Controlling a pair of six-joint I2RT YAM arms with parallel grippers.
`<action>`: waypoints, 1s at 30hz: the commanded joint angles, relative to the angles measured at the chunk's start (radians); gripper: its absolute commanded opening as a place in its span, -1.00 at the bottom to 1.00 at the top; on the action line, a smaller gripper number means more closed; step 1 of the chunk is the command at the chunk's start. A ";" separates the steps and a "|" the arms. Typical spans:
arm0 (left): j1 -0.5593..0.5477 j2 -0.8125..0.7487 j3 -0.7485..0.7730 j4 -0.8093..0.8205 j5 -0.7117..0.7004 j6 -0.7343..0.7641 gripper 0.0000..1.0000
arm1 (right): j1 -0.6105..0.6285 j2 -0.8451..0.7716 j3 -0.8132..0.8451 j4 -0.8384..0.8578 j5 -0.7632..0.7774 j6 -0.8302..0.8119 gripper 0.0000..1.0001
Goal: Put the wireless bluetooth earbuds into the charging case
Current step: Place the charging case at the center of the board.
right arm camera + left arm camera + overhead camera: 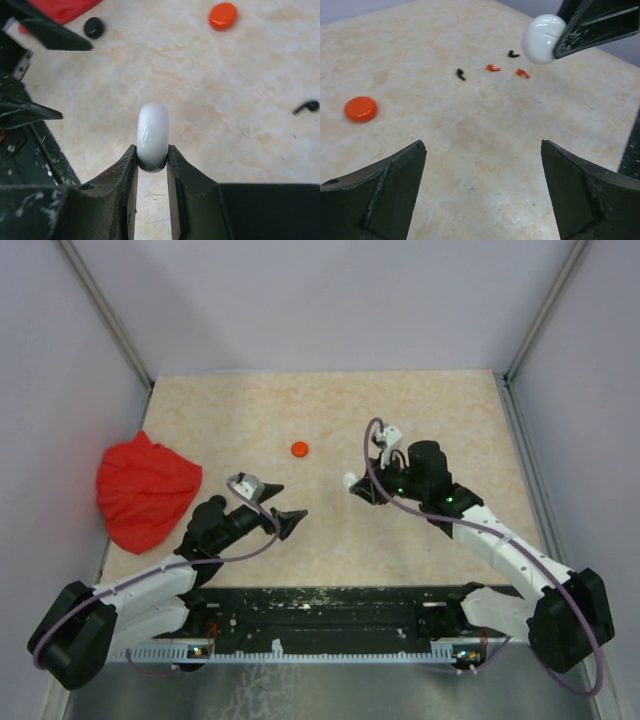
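On the table (330,400), 4 earbuds (493,67): 2 black, 2 orange, lying loose and near one another, none seated in anything. Near them, the white case (152,131), pinched edge-on between the fingers of the right gripper (151,150), seemingly raised off the surface, with a seam showing and the lid apparently shut. Nearer the base, the left gripper (482,145), spread wide and holding nothing, pointed toward the case and the earbuds. Further out, an orange disc (361,109), a black disc (93,27) and a red cloth (148,492) by the left wall.

Probably time to get the lid open before fetching any earbud. Keep the right grip firm and the case steady, seam turned toward the free fingers. Bring the left gripper in slowly, catch only 1 half at the seam, and avoid knocking the case out of its narrow hold. Then pick 1 earbud at a time, closing gently to avoid flicking so small and curved a piece away, and lower it straight into its socket before letting go.
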 commanded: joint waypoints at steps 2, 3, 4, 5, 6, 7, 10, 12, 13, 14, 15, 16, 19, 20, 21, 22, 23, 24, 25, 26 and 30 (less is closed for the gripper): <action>0.004 -0.029 -0.012 -0.092 -0.326 -0.009 1.00 | -0.184 0.024 -0.056 0.060 0.089 0.288 -1.00; 0.006 -0.027 -0.011 -0.099 -0.356 -0.018 1.00 | -0.232 0.026 -0.075 0.072 0.086 0.328 -1.00; 0.005 -0.025 -0.009 -0.106 -0.382 -0.027 0.99 | -0.279 0.029 -0.093 0.081 0.084 0.362 -1.00; 0.006 -0.024 -0.006 -0.116 -0.403 -0.034 0.99 | -0.326 0.032 -0.112 0.090 0.085 0.397 -1.00; 0.007 -0.021 -0.002 -0.129 -0.416 -0.039 1.00 | -0.376 0.034 -0.129 0.096 0.089 0.427 -1.00; 0.009 -0.019 0.002 -0.138 -0.427 -0.041 0.99 | -0.417 0.035 -0.147 0.102 0.097 0.454 -1.00; 0.013 -0.006 0.011 -0.160 -0.437 -0.051 1.00 | -0.532 0.033 -0.195 0.129 0.155 0.526 -1.00; 0.016 0.004 0.021 -0.174 -0.438 -0.054 0.99 | -0.614 0.034 -0.225 0.147 0.198 0.586 -1.00; 0.016 0.009 0.025 -0.181 -0.437 -0.054 0.99 | -0.648 0.039 -0.237 0.159 0.215 0.609 -1.00; 0.018 0.014 0.028 -0.185 -0.431 -0.052 0.99 | -0.678 0.043 -0.251 0.166 0.233 0.633 -1.00; 0.018 0.021 0.031 -0.190 -0.430 -0.050 1.00 | -0.708 0.049 -0.265 0.170 0.244 0.662 -1.00; 0.019 0.027 0.036 -0.197 -0.431 -0.050 0.99 | -0.734 0.057 -0.276 0.176 0.246 0.684 -1.00; 0.021 0.041 0.050 -0.219 -0.433 -0.048 0.99 | -0.774 0.074 -0.301 0.143 0.290 0.716 -1.00; 0.021 0.042 0.051 -0.222 -0.432 -0.048 1.00 | -0.783 0.078 -0.308 0.126 0.309 0.722 -1.00; 0.021 0.042 0.052 -0.223 -0.431 -0.049 1.00 | -0.793 0.078 -0.316 0.112 0.317 0.725 -1.00; 0.021 0.040 0.052 -0.225 -0.432 -0.048 0.99 | -0.806 0.078 -0.326 0.098 0.324 0.727 -1.00; 0.021 0.038 0.052 -0.227 -0.433 -0.050 0.99 | -0.813 0.076 -0.332 0.087 0.329 0.728 -1.00; 0.021 0.036 0.053 -0.230 -0.435 -0.050 1.00 | -0.818 0.073 -0.342 0.074 0.339 0.728 -1.00; 0.021 0.034 0.053 -0.231 -0.437 -0.051 0.99 | -0.823 0.069 -0.353 0.063 0.350 0.730 -1.00; 0.021 0.032 0.052 -0.232 -0.439 -0.053 0.99 | -0.825 0.063 -0.363 0.056 0.353 0.731 -0.99; 0.021 0.035 0.052 -0.232 -0.445 -0.061 1.00 | -0.835 0.032 -0.393 0.035 0.363 0.734 -0.74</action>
